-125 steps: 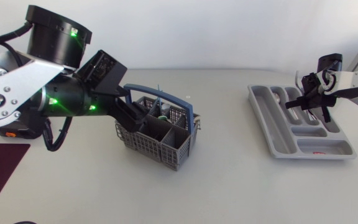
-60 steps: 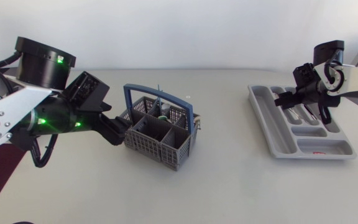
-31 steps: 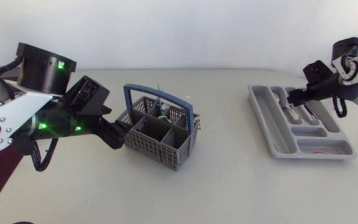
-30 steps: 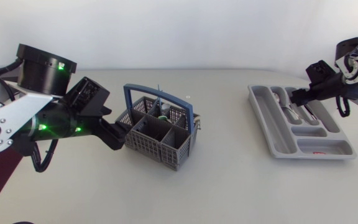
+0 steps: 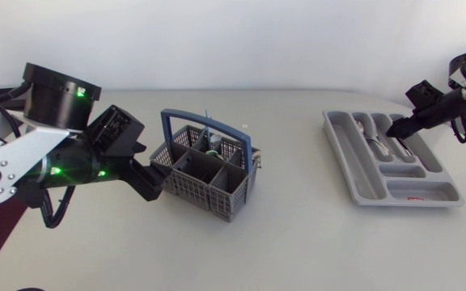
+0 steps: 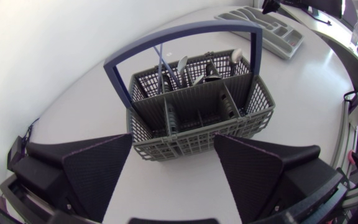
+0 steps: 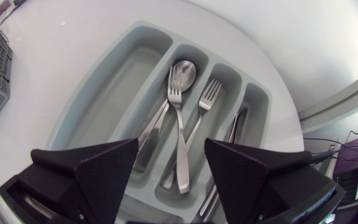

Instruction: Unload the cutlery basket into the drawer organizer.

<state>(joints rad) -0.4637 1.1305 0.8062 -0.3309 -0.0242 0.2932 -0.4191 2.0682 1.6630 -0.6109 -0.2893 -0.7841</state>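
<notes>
Smooth white table (image 5: 298, 242). Grey moulded plastic organizer (image 5: 361, 174) at right; right gripper (image 7: 169, 165) splayed above it, empty. Grey mesh basket (image 5: 209, 174), blue hoop handle, mid-table; left gripper (image 6: 173, 167) spread wide before it, empty. Steel forks (image 7: 175, 93), spoon (image 7: 184, 73) in organizer slots.

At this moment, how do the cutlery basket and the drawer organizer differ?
The cutlery basket is dark grey mesh with a blue handle arching over it; the drawer organizer is a light grey solid tray without one. The basket's compartments are deep, its cutlery standing upright; the organizer's are long and shallow, with forks and a spoon lying flat. Both are divided and hold cutlery.
</notes>
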